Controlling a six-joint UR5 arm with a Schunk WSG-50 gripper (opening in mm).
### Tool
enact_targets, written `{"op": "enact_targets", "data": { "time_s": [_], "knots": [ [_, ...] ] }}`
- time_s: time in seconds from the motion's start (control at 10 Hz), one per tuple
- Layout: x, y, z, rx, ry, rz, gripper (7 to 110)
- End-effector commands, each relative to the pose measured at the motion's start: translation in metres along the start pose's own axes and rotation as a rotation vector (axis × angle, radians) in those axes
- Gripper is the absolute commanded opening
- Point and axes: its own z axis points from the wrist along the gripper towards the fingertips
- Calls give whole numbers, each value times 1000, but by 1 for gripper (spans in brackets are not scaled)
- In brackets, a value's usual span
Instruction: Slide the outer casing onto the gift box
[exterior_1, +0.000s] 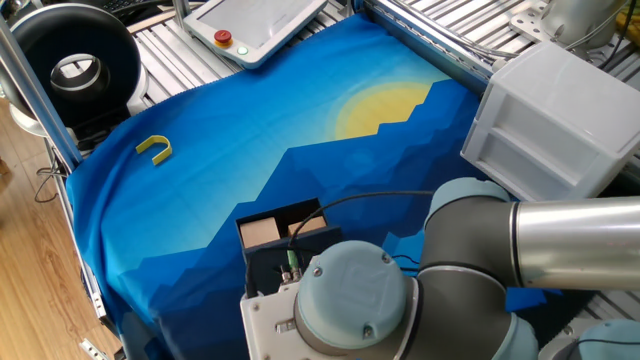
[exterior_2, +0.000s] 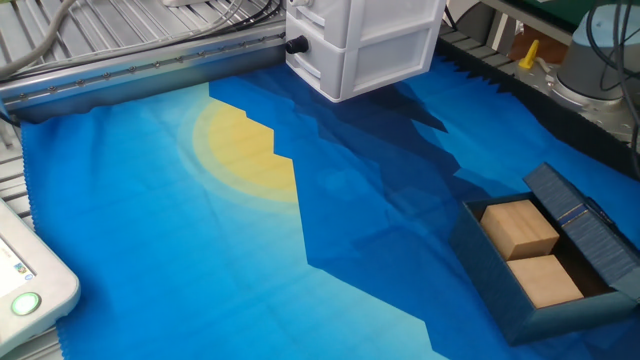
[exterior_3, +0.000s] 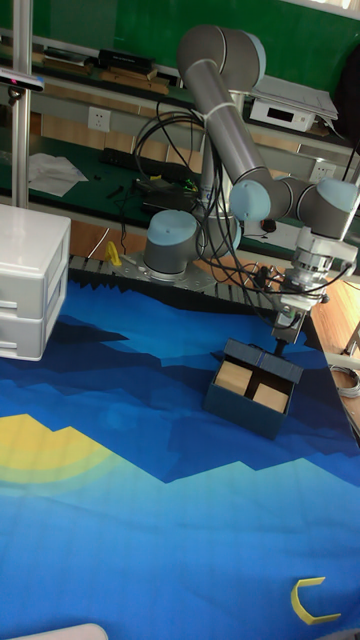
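The gift box (exterior_3: 243, 402) is a dark open tray near the right edge of the blue cloth, with two tan blocks (exterior_2: 530, 255) inside. The outer casing (exterior_3: 264, 361), a dark navy flap, stands tilted along the tray's far long side; in the other fixed view it is the ribbed dark piece (exterior_2: 585, 225) at the right. My gripper (exterior_3: 284, 338) points down at the casing's far edge and is shut on it. In one fixed view the arm's wrist (exterior_1: 350, 305) hides the gripper and casing, and only part of the tray shows.
A large white plastic bin (exterior_2: 365, 40) stands at the cloth's far corner. A small yellow U-shaped piece (exterior_1: 154, 149) lies on the cloth near another edge. A white pendant with a red button (exterior_1: 255, 25) lies beyond the cloth.
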Motion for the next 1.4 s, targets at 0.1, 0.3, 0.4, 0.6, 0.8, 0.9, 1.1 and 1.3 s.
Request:
{"op": "enact_targets", "data": {
  "time_s": [0.1, 0.3, 0.4, 0.6, 0.8, 0.9, 1.1, 1.3],
  "knots": [
    [8, -11, -4, 33, 55, 8, 7],
    [3, 1, 3, -20, 32, 15, 7],
    [1, 23, 3, -109, 28, 69, 7],
    [-1, 41, 0, -179, 26, 104, 7],
    [1, 34, 10, -149, 30, 88, 7],
    [2, 28, 13, -126, 34, 85, 7],
    [0, 20, 13, -95, 24, 67, 7],
    [-2, 9, 13, -51, 16, 49, 7]
  ]
}}
